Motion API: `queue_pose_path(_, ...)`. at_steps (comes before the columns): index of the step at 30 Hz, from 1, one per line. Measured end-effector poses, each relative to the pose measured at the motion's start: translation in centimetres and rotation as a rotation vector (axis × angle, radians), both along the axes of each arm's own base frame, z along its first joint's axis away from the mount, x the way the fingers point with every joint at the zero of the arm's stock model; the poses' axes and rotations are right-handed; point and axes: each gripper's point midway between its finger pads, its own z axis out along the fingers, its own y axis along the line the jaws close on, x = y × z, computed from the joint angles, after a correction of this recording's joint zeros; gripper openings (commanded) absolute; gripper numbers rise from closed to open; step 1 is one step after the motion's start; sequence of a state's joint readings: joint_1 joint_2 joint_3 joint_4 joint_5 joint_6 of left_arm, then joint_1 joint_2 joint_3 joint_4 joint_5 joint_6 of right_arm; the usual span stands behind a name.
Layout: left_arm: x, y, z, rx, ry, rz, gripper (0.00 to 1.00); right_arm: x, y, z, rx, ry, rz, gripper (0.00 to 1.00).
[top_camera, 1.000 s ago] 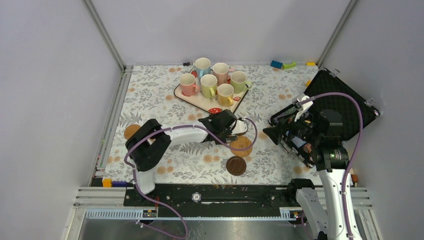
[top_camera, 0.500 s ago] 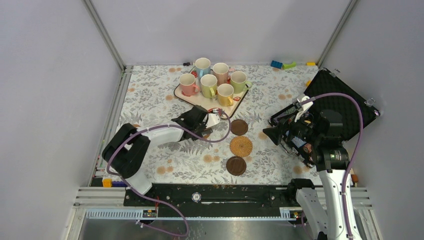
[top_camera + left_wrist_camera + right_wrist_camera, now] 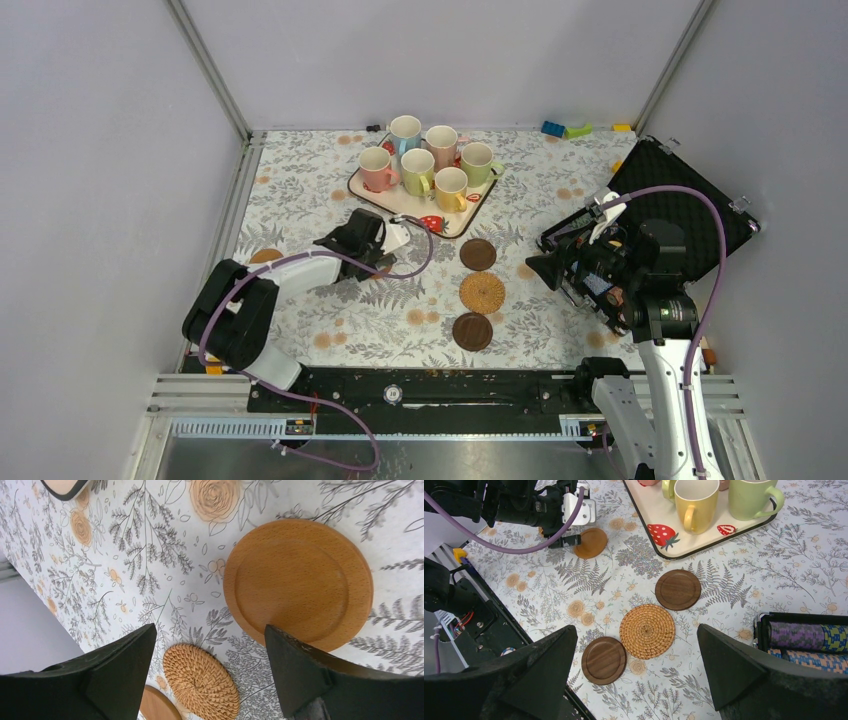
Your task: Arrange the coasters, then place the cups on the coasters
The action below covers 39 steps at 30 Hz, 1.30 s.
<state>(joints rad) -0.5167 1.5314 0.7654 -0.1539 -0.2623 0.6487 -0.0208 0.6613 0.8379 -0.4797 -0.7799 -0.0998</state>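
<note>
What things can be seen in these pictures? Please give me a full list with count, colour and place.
cups: six, pink, blue, green and yellow, on the tray
tray: one, cream with strawberries, far middle
dark brown coasters: two, ends of the column at near middle
woven coasters: two, straw, one in that column, one on the left side
tan coasters: two, left side
toy bricks: three, blue, green, yellow, far edge
black case: one, open, right side
chips: striped rolls, in the case
tablecloth: one, white, flowered
left hand: open, over a tan coaster
right hand: open, in the air right of the column
</note>
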Motion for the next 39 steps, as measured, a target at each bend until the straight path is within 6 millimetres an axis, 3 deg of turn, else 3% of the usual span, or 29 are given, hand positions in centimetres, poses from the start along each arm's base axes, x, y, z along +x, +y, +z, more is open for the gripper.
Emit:
queue_pose_path(18,-1.3,2.4,0.0,0.035,0.026,0.009,0.81,0.0,0.0,0.0,0.000,0.000,0.000,0.99)
queue_pose_path(20,-1.4,2.5,0.0,0.033,0.029,0.008,0.84,0.0,0.0,0.0,0.000,-0.002,0.000,0.98)
queue_pose_path(23,-1.5,2.5,0.0,0.031,0.030,0.010,0.98,-0.1,0.0,0.1,0.000,-0.004,-0.001,0.98)
queue_pose_path(31,-2.5,1.6,0.4,-0.041,0.074,0.005,0.99,0.0,0.0,0.1,0.005,-0.001,-0.002,0.98)
queue_pose_path(36,-2.7,0.7,3.1,-0.138,0.023,0.007,0.99,0.7,0.1,0.0,0.028,0.029,-0.012,0.98)
queue_pose_path(39,-2.8,0.1,6.3,-0.223,-0.056,0.002,0.99,1.5,0.7,-1.0,0.025,0.098,-0.011,0.96)
